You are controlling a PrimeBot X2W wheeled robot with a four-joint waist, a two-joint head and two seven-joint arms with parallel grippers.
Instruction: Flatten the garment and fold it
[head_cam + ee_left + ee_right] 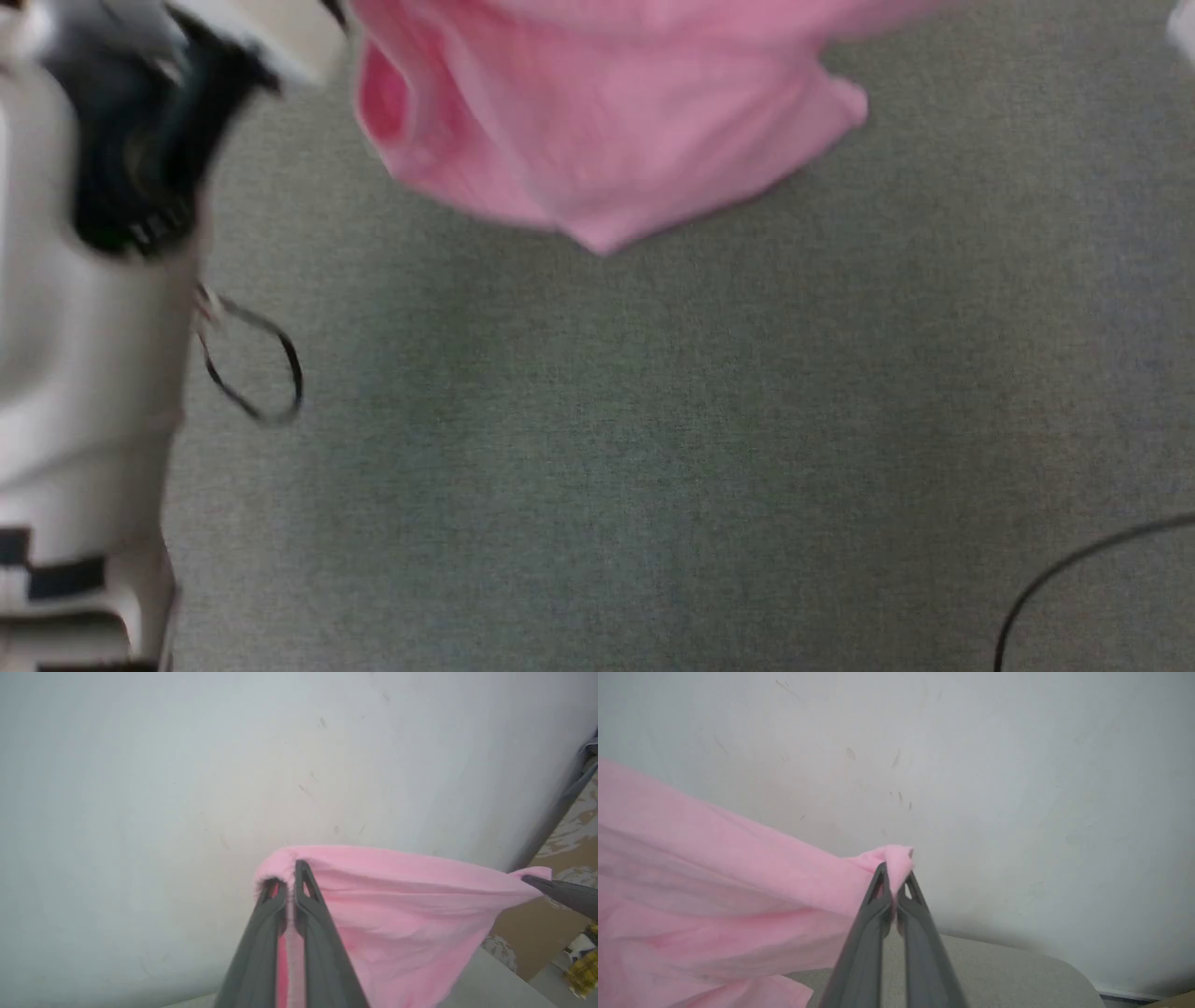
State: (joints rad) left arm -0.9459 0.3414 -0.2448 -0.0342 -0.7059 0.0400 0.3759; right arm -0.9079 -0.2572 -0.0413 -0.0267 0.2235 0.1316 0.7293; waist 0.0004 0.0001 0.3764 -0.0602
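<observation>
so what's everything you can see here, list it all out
garment: one, light pink, hanging stretched between the two tools, at the top of the head view
surface: one, grey, below the garment
wall: one, off-white with scuffs, behind the garment
cable: one, black, lower right of the head view
floor: one, brown patterned, past the surface's edge in the left wrist view
yellow object: one, too blurred to name, bottom right corner of the left wrist view
wire loop: one, black, beside the left forearm
left forearm: one, pale with a black joint, left edge of the head view
left tool: one, dark grey, shut on a pinch of the garment
right tool: one, dark grey, shut on another pinch
</observation>
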